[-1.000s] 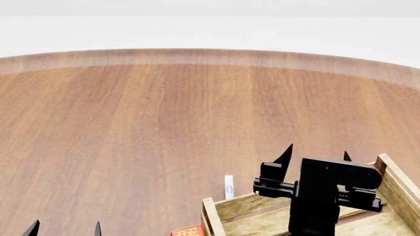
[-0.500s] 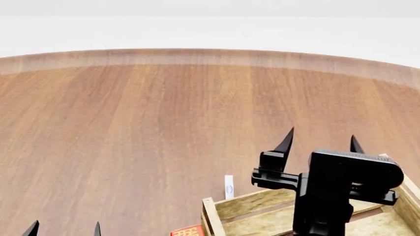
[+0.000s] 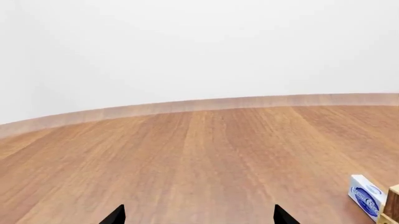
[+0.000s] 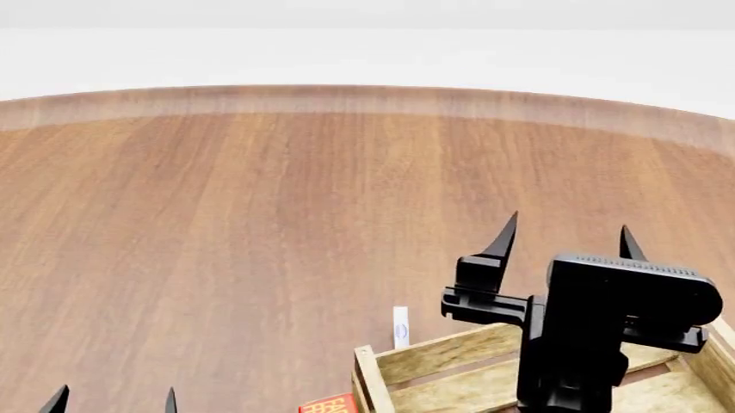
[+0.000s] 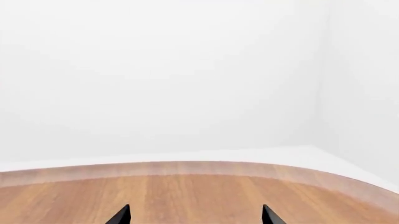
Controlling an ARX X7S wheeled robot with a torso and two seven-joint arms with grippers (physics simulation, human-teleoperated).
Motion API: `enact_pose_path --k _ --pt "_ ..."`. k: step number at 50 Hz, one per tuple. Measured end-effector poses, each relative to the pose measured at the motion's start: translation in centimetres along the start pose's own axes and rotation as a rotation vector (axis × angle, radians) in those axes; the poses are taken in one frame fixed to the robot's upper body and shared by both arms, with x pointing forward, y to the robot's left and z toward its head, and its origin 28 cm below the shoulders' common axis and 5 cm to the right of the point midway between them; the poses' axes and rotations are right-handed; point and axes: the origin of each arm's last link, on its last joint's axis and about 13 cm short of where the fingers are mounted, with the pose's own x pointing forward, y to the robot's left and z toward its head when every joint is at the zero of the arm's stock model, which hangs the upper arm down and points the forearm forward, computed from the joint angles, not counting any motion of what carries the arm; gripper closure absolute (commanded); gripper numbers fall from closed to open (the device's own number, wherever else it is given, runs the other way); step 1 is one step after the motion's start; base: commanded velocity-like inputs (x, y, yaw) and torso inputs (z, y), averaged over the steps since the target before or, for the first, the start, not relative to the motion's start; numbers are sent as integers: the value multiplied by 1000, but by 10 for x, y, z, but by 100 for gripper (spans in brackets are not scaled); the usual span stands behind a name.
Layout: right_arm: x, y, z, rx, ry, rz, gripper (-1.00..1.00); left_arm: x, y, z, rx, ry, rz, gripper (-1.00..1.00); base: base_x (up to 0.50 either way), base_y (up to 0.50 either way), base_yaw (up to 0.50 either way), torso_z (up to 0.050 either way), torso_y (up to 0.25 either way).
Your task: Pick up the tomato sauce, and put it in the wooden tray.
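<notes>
The tomato sauce can is out of view in every frame. The wooden tray (image 4: 442,354) sits at the bottom right of the head view, its near part cut off and its middle hidden by my right arm; one corner shows in the left wrist view (image 3: 393,205). My right gripper (image 4: 569,237) is open and empty, raised above the tray's far edge, fingertips pointing away; in its own wrist view (image 5: 194,215) only the two black tips show over the table. My left gripper (image 4: 113,401) is open and empty at the bottom left, low over the table; it also shows in the left wrist view (image 3: 198,215).
A small white-and-blue box (image 4: 401,327) stands just beyond the tray's far left corner, also in the left wrist view (image 3: 365,201). A red box (image 4: 330,403) lies beside the tray's left side at the bottom edge. The round wooden table (image 4: 287,215) stretches ahead to a white wall.
My right gripper has risen above the tray and shifted slightly right, its fingertips higher in the head view. The left gripper and the boxes have not moved.
</notes>
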Motion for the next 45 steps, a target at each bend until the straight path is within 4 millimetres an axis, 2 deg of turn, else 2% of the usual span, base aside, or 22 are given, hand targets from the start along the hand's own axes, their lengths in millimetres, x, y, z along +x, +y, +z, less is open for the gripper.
enact_pose_path --k 25,45 --pt "-5 -1 5 -7 -26 1 -100 -1 0 0 1 0 0 -100 0 0 0 0 0" --pt "-34 7 15 -48 -140 58 -100 -1 0 0 1 -1 -1 -100 0 0 0 0 0"
